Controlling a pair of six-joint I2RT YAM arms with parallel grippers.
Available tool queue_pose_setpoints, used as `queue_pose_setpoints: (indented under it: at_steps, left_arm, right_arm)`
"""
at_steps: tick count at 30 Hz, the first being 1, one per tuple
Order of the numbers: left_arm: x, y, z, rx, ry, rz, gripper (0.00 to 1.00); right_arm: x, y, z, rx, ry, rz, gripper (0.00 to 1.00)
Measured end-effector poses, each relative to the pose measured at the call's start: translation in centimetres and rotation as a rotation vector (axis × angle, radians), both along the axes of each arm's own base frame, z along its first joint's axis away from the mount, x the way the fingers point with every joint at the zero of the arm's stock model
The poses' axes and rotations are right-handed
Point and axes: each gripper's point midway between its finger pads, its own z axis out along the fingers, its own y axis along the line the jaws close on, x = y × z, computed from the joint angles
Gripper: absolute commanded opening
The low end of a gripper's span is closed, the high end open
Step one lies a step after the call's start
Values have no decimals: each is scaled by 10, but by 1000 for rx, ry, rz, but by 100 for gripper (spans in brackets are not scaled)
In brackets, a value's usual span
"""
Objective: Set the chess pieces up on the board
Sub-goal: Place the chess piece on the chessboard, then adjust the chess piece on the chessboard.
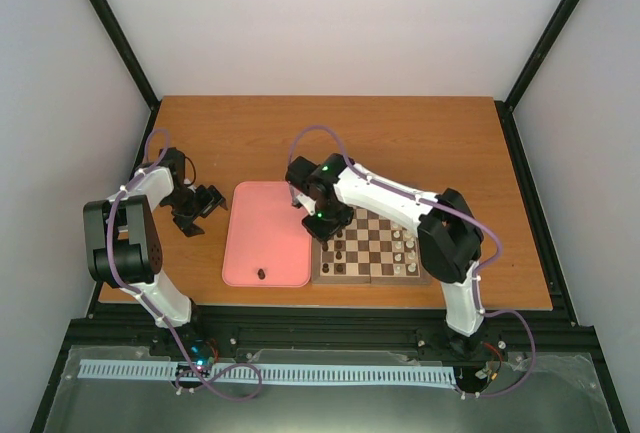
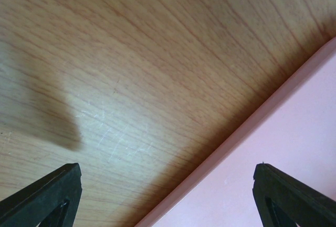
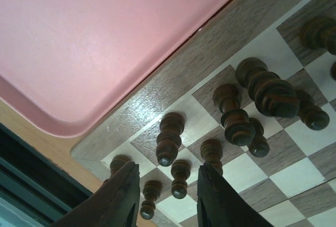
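Observation:
The board [image 1: 366, 280] lies right of centre on the table. Dark chess pieces [image 1: 340, 252] stand in its two left columns. One more dark piece [image 1: 261, 274] lies on the pink tray. My right gripper [image 1: 318, 221] hangs over the board's left edge. In the right wrist view its jaws [image 3: 168, 169] stand slightly apart and hold nothing. Below them stand a tall dark piece [image 3: 169, 139] and two pawns [image 3: 180, 178]. My left gripper [image 2: 167, 172] is open over the tray's left rim and bare table, empty.
The pink tray [image 1: 265, 223] lies against the board's left side. Cream-white pieces [image 1: 408, 251] line the board's right columns. Bare wooden table [image 1: 400, 143] stretches behind the board and the tray. Black frame posts run along the table's edges.

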Motion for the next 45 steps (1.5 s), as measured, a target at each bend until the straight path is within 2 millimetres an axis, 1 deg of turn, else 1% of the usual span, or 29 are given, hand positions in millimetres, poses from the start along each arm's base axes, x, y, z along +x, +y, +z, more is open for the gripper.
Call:
queue_pose_setpoints:
  at_steps: [5, 12, 18, 30, 45]
  left_arm:
    - [0, 0, 0, 0, 0, 0, 100]
    - [0, 0, 0, 0, 0, 0, 100]
    - [0, 0, 0, 0, 0, 0, 100]
    - [0, 0, 0, 1, 0, 0, 100]
    - [0, 0, 0, 1, 0, 0, 100]
  right_arm:
    - [-2, 5, 9, 33, 1, -3, 31]
    - [-8, 12, 9, 51, 14, -2, 28]
    - [-8, 12, 7, 47, 18, -9, 28]
    - [-6, 6, -13, -18, 25, -23, 28]
    - [0, -3, -18, -69, -11, -27, 28]
